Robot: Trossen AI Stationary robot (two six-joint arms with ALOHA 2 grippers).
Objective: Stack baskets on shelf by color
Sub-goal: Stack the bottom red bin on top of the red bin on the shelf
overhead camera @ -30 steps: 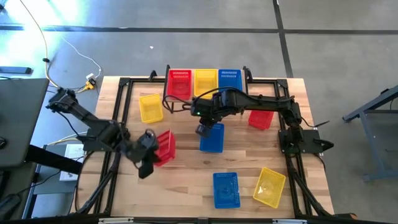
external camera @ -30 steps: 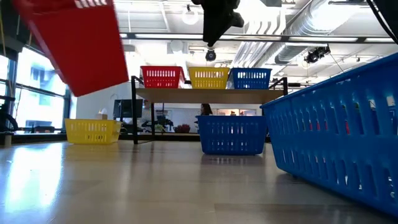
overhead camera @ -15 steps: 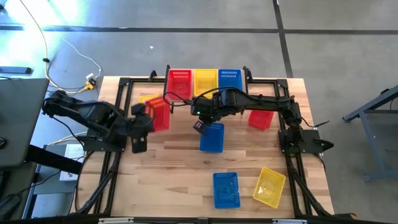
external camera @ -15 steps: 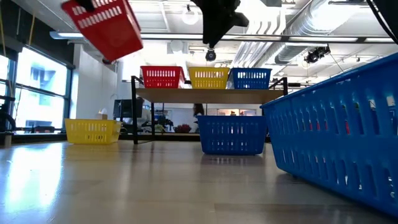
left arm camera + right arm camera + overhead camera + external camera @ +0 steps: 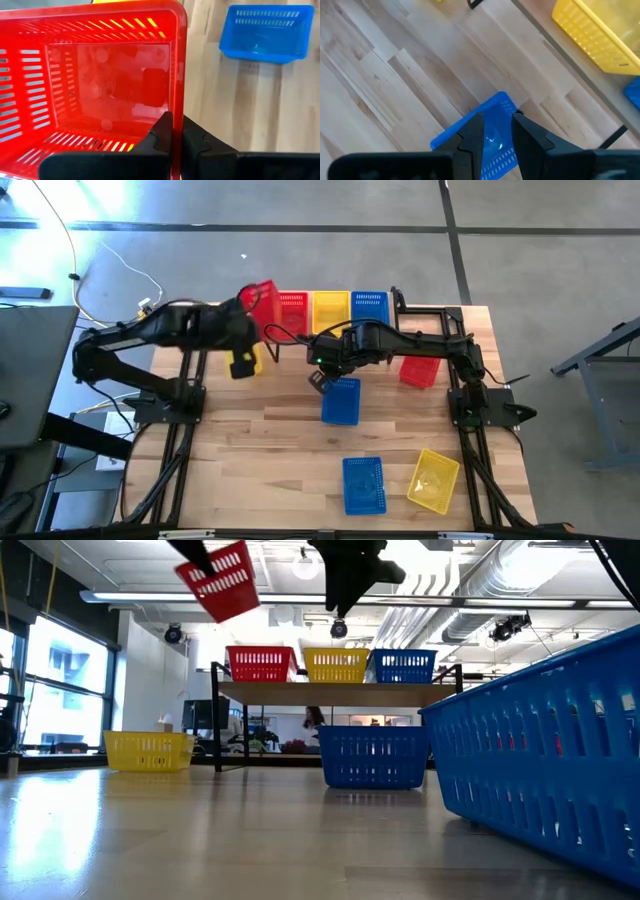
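The left end effector [image 5: 172, 145] is gripping one wall of a red basket [image 5: 262, 300], its two fingers pinched tight on the rim, and is holding that basket tilted in the air beside the left end of the shelf [image 5: 330, 692]; in the low view the carried basket [image 5: 220, 580] is hanging above and to the left of the shelf's row. On the shelf three baskets are sitting side by side: another red basket [image 5: 291, 313], a yellow basket [image 5: 330, 311] in the middle and a blue basket [image 5: 368, 307]. The right end effector [image 5: 497, 137] is hovering over the far rim of a second blue basket [image 5: 340, 400] lying on the worktop [image 5: 280, 450] in front of the shelf, its fingers slightly parted and holding nothing. Another yellow basket [image 5: 148, 751] is resting on the worktop beside the shelf's left leg, partly under the left arm in the high view. A third red basket [image 5: 420, 370] is lying partly under the right arm, and near the front edge a third blue basket [image 5: 363, 484] and a third yellow basket [image 5: 434, 480] are sitting close together.
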